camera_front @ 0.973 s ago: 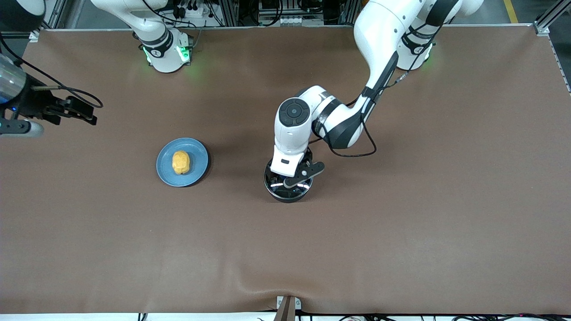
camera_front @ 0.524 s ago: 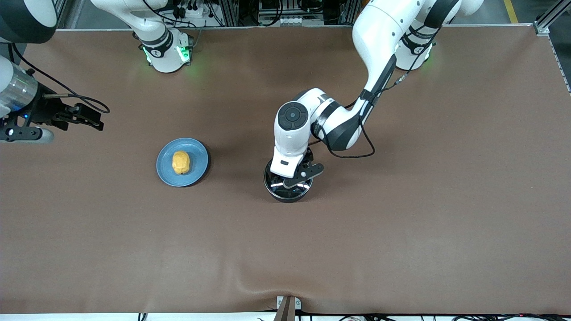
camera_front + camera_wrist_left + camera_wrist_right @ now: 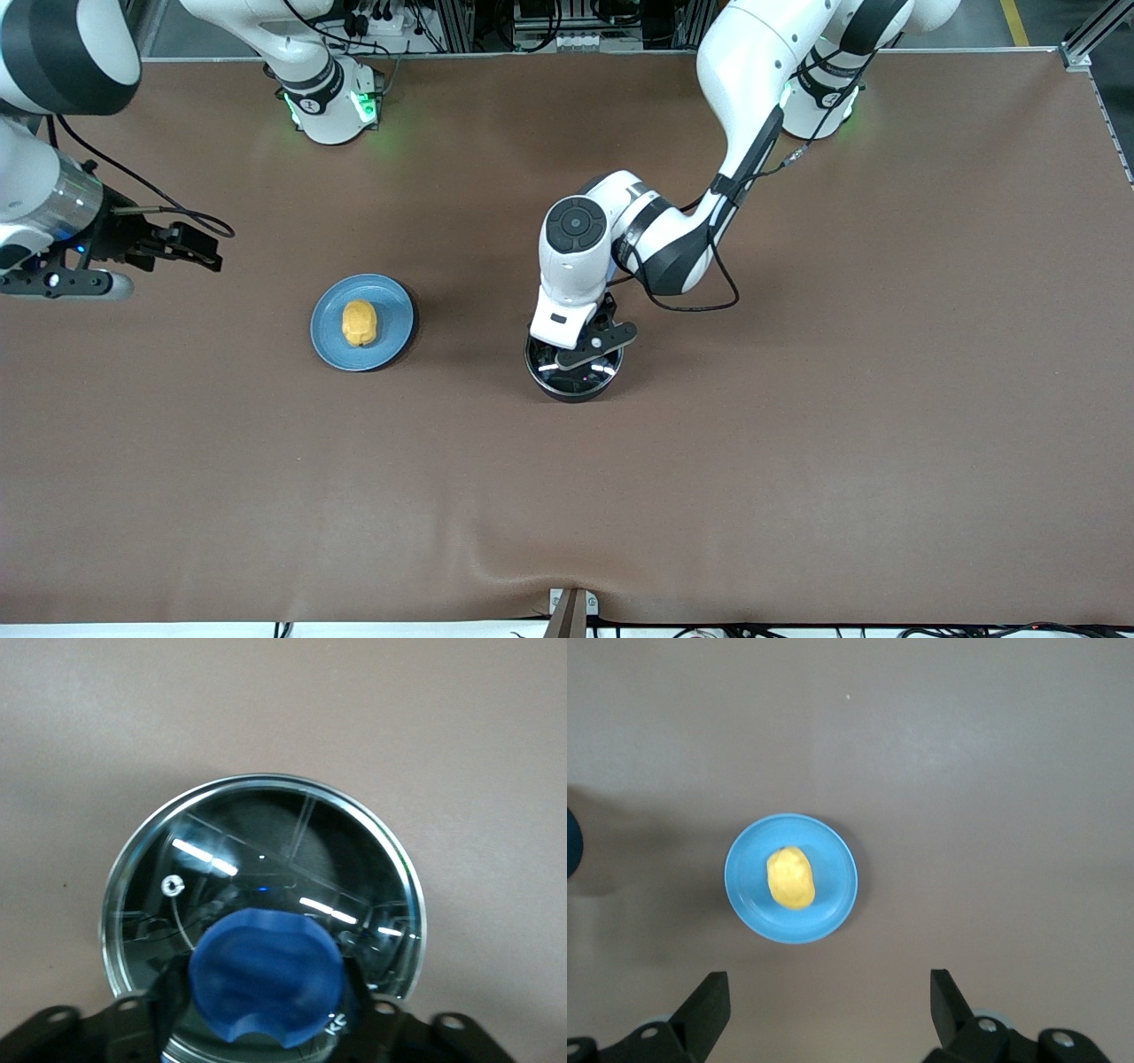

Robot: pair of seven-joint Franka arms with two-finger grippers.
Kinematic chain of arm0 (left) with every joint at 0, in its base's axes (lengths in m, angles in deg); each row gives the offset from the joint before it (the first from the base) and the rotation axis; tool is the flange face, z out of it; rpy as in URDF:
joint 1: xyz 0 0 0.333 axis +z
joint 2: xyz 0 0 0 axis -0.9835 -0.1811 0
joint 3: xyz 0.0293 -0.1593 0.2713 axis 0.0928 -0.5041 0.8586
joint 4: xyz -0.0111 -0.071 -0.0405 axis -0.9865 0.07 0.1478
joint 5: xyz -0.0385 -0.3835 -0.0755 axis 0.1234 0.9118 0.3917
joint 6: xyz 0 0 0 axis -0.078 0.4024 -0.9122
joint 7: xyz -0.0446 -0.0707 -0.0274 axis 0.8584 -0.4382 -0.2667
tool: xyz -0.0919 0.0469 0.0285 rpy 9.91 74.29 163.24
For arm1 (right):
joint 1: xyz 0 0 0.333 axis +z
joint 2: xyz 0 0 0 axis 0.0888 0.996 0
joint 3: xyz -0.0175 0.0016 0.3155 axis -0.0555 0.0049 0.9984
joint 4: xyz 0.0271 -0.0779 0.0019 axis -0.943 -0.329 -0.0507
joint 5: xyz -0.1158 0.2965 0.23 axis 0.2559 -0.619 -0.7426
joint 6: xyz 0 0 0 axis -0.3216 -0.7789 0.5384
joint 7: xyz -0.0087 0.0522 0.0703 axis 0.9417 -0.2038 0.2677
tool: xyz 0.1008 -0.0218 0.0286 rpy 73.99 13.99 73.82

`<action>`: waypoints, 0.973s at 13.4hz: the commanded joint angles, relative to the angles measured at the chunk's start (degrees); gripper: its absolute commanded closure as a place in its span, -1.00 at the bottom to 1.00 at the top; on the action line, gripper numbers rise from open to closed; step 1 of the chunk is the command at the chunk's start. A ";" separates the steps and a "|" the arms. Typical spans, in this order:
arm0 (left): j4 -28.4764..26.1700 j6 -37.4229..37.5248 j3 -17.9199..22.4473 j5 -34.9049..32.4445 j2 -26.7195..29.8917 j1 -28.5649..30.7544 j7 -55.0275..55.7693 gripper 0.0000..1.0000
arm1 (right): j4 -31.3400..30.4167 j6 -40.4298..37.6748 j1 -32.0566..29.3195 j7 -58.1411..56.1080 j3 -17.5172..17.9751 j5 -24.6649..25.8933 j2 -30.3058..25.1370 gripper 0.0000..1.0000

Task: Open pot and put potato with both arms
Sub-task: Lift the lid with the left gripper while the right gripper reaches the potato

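The black pot (image 3: 576, 383) stands mid-table with a glass lid (image 3: 266, 859) on it. My left gripper (image 3: 580, 353) is down on the lid, closing on its blue knob (image 3: 266, 979), with a dark finger (image 3: 170, 997) on each side of it. The left arm's wrist covers most of the pot in the front view. The yellow-orange potato (image 3: 359, 323) lies on a round blue plate (image 3: 392, 306) toward the right arm's end of the table. My right gripper (image 3: 193, 245) hangs open and empty over bare table, with the potato (image 3: 789, 878) ahead of its jaws (image 3: 827, 983).
The brown table mat (image 3: 797, 443) is wrinkled at its edge nearest the front camera. A metal bracket (image 3: 571, 611) sticks up at the middle of that edge. Both arm bases stand along the table's edge farthest from the camera.
My left gripper is closing on the lid's blue knob. The right arm has swung in from the table's end toward the plate.
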 commanded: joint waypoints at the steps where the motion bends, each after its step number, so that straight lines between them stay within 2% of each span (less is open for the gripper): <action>1: 0.46 2.30 0.11 -0.58 0.46 0.03 -2.36 0.78 | -3.29 4.57 2.45 1.02 -0.07 -0.93 0.72 -1.00; 2: 0.46 2.47 -0.07 -0.58 0.81 0.03 -2.45 1.00 | -5.39 6.76 3.07 1.46 0.01 -0.93 0.64 -1.00; 4: 0.64 4.14 -0.33 -0.58 2.04 0.29 -2.63 1.00 | -8.91 10.98 4.83 2.25 0.10 -0.84 0.81 -1.00; 8: 0.47 7.39 0.37 0.56 8.89 0.73 -2.63 1.00 | -15.84 19.23 6.42 2.34 0.28 -0.93 2.57 -1.00; 10: 0.46 8.97 0.02 0.82 11.52 3.88 -4.11 1.00 | -22.34 27.30 6.50 2.34 1.76 -0.93 2.66 -1.00; 11: 0.38 9.76 0.02 2.47 13.45 5.81 -8.21 1.00 | -24.90 31.00 6.50 2.25 2.03 -0.84 2.66 -1.00; 13: 0.29 13.97 0.20 5.65 16.28 10.55 -15.78 1.00 | -26.59 33.93 6.50 2.25 2.91 -0.84 4.15 -1.00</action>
